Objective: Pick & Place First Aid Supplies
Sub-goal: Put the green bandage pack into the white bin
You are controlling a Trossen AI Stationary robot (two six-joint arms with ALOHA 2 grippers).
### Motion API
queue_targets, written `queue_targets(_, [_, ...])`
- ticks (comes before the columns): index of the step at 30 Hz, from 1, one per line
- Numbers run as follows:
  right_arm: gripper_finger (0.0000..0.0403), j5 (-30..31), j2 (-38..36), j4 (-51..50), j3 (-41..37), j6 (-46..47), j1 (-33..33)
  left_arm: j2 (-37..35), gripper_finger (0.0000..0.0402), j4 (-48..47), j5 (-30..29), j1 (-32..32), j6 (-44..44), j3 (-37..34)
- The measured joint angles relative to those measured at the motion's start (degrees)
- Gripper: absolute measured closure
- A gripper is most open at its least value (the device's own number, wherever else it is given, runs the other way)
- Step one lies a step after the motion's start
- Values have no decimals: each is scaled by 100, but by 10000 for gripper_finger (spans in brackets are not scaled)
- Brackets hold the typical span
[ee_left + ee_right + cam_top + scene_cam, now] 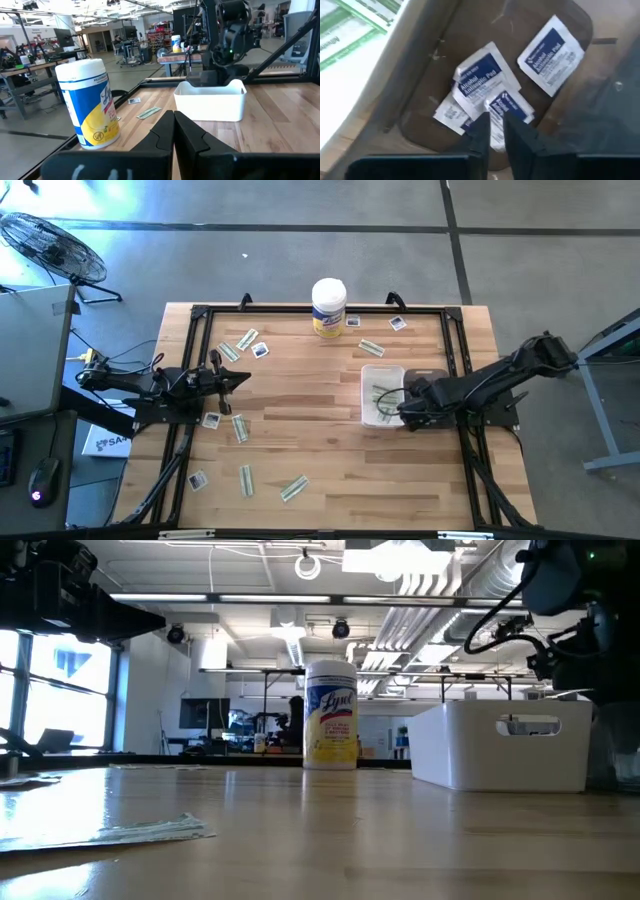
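A: The right pincer (pixel 493 131) is down inside the dark brown rectangular plastic bin (pixel 372 376) on the right half of the wooden counter (pixel 320 470). Its fingers stand narrowly apart, straddling a small white antiseptic-pad packet with a dark blue band (pixel 506 107).

B: Gripped?

A: Cannot tell; the packet lies on the bin floor between the tips, overlapping two others like it (pixel 476 75), with a fourth (pixel 551 54) apart from them.

B: And the left arm?

A: The left pincer (pixel 173 127) is above the counter's left side, fingers pressed together, empty, facing a white bin, the tall white wipes canister with a yellow label (pixel 90 102) off to its left.

B: The rest?

A: Narrow pale green-white strips (pixel 294 488) and more small squares (pixel 260 350) are scattered over the counter, mostly on the left.
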Motion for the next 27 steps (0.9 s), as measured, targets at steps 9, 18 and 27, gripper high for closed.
queue_targets(9, [290,402,0,-238,757,-231,-2,2,401,0,0,0,0,0])
queue_targets(18, [306,1332,244,-86,2248,-615,67,0,401,1,0,0,0,-1])
queue_targets(27, [328,1253,1275,485,3274,-1402,247,1,401,0,-1,1,-1,0])
